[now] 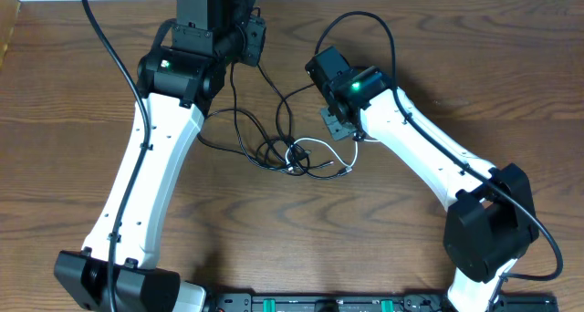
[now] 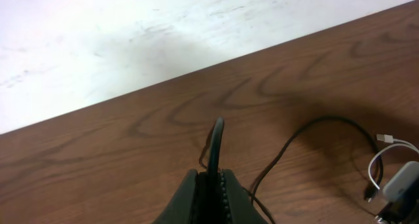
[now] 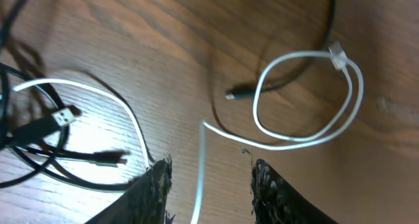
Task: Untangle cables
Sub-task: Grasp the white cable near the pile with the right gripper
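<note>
Your left gripper (image 2: 211,177) is clamped on a black cable (image 2: 217,135) near the far edge of the table (image 1: 73,93), likely to draw that strand out of the tangle (image 1: 278,152) lying mid-table. Your right gripper (image 3: 209,171) has its jaws apart with the white cable (image 3: 337,54) running between them, seemingly not yet pinched, probably lined up to grip it. Which strands cross inside the tangle is too fine to tell, and the right wrist view cuts the white cable off at the bottom.
</note>
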Available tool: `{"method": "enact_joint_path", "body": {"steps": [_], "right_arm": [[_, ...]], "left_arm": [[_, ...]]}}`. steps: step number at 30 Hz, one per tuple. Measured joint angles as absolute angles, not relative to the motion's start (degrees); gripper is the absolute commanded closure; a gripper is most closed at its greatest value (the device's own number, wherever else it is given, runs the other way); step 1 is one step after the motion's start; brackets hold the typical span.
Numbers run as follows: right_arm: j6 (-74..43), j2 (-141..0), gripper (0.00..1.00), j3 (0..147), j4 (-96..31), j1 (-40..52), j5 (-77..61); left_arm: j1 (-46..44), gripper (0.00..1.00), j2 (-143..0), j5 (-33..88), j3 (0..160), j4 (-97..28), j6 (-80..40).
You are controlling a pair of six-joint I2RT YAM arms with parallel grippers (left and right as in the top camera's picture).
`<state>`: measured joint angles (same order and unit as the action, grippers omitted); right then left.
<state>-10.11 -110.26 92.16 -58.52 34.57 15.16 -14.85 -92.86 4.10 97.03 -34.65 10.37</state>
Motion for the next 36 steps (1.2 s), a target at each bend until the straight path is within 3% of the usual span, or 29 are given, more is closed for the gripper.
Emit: {"method": "enact_joint_path", "body": {"steps": [30,33,34,36], "right_arm": [[-21.7,-110.3,0.65,89.0,-63.4,35.2,9.9],[-22.2,-110.3,0.68,87.3,-62.3,35.2,9.8],[-22.2,-110.3,0.75,86.8,-61.9,35.2,9.8],[-22.4,-110.3,0.80,86.1,-61.2,35.2,9.4]], "left_arm": [[-14.8,0.93,-92.9,4.1,97.0,-34.5,10.5],[-14.9,0.93,-92.9,4.1,97.0,-34.5,10.5],[-14.9,0.93,-92.9,4.1,97.0,-34.5,10.5],[-14.9,0.93,-92.9,4.1,97.0,-34.5,10.5]]}}
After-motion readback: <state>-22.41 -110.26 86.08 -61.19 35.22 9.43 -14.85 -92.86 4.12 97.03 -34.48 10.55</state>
